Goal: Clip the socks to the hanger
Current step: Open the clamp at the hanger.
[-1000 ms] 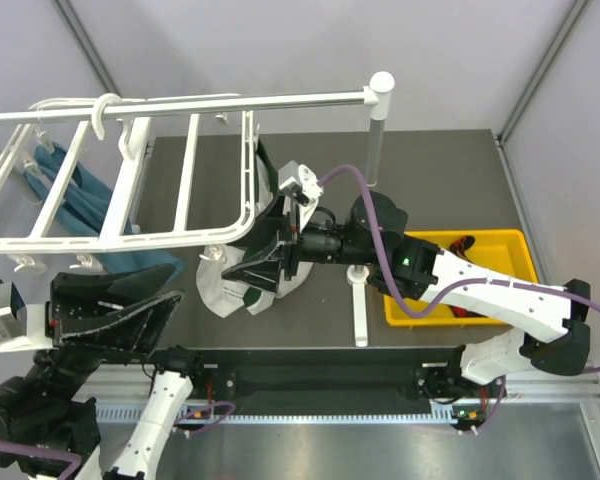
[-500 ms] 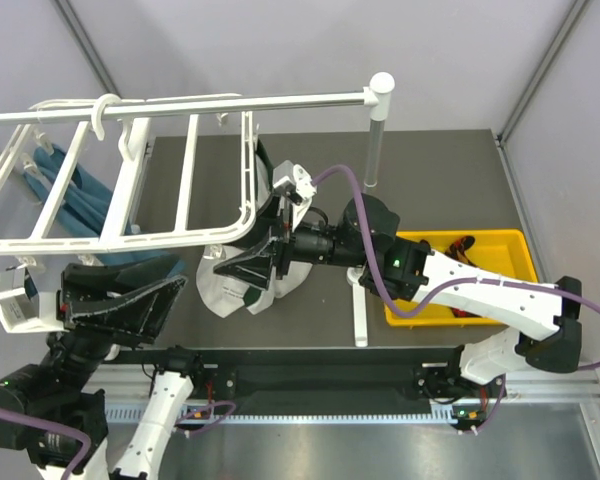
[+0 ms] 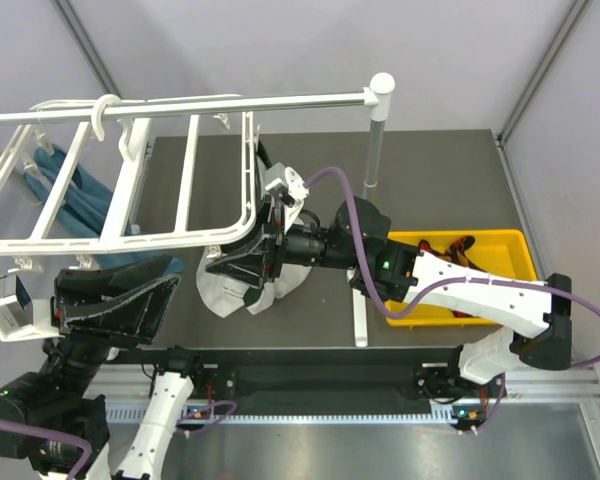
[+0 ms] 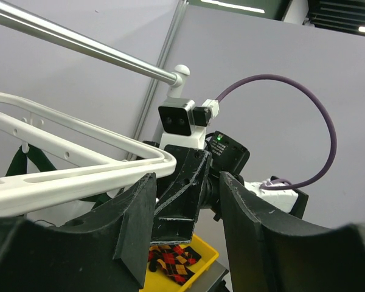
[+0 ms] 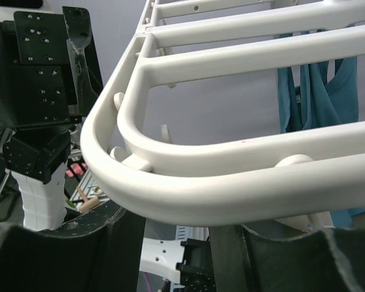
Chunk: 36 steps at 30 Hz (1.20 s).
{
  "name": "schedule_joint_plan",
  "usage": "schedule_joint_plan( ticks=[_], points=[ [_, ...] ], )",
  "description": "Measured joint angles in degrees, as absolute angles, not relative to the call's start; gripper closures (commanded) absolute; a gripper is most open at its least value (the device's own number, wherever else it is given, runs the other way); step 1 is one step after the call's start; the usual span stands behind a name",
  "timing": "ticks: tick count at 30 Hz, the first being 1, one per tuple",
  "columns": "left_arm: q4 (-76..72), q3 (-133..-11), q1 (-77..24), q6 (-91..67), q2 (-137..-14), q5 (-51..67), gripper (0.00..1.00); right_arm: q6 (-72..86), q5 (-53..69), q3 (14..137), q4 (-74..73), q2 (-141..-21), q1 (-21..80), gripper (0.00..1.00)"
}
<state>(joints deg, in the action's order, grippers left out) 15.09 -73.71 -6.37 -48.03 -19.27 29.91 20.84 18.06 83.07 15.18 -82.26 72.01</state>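
Note:
The white hanger (image 3: 130, 180) hangs from the silver rail. Teal-green socks (image 3: 75, 205) hang from its left side. A white-grey sock (image 3: 242, 290) hangs under its near right corner. Argyle socks (image 3: 462, 244) lie in the yellow bin. My right gripper (image 3: 230, 268) is open just under that corner of the frame, above the white-grey sock. In the right wrist view the rim (image 5: 231, 164) crosses just above the open gripper (image 5: 170, 243). My left gripper (image 3: 140, 300) is open and empty, below the hanger's front rim. In the left wrist view it (image 4: 187, 201) points at the right gripper and the argyle socks (image 4: 170, 261).
The silver rail (image 3: 230, 102) ends in a white cap on an upright post (image 3: 375, 150), with a white foot (image 3: 358, 300) on the dark table. The yellow bin (image 3: 500, 240) stands at the right. Grey walls close the back and sides.
The right arm has reached a little further left, under the hanger's corner. The left gripper has shifted slightly and stays open.

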Motion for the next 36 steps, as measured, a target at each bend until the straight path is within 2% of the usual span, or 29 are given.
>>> schedule_joint_plan(
  ticks=[1, 6, 9, 12, 18, 25, 36],
  points=[
    [15.11, -73.71, -6.33, -48.03, -19.25, 29.91, 0.49, 21.08, 18.11, 83.07, 15.27, -82.26, 72.01, 0.63],
    [15.22, -73.71, -6.04, -48.05, -19.25, 29.98, 0.49, 21.52, 18.22, 83.07, 16.4, -82.26, 72.25, 0.71],
    [15.46, -73.69, -5.85, -48.05, -19.25, 30.11, 0.49, 21.91, 18.44, 83.07, 17.08, -82.26, 72.27, 0.79],
    [15.77, -73.67, -5.74, -47.99, -19.25, 30.44, 0.44, 22.61, 18.85, 83.07, 17.34, -82.26, 72.27, 0.86],
    [16.38, -73.67, -5.69, -47.48, -19.27, 32.67, 0.35, 26.2, 19.79, 83.07, 17.61, -82.26, 72.29, 0.94],
    [16.73, -73.45, -5.69, -47.46, -19.29, 33.69, 0.39, 32.32, 21.23, 83.07, 18.46, -82.26, 72.36, 0.96],
    [17.34, -73.21, -5.65, -50.54, -24.29, 37.93, 0.37, 36.51, 24.08, 84.31, 20.53, -82.91, 72.36, 0.96]
  ],
)
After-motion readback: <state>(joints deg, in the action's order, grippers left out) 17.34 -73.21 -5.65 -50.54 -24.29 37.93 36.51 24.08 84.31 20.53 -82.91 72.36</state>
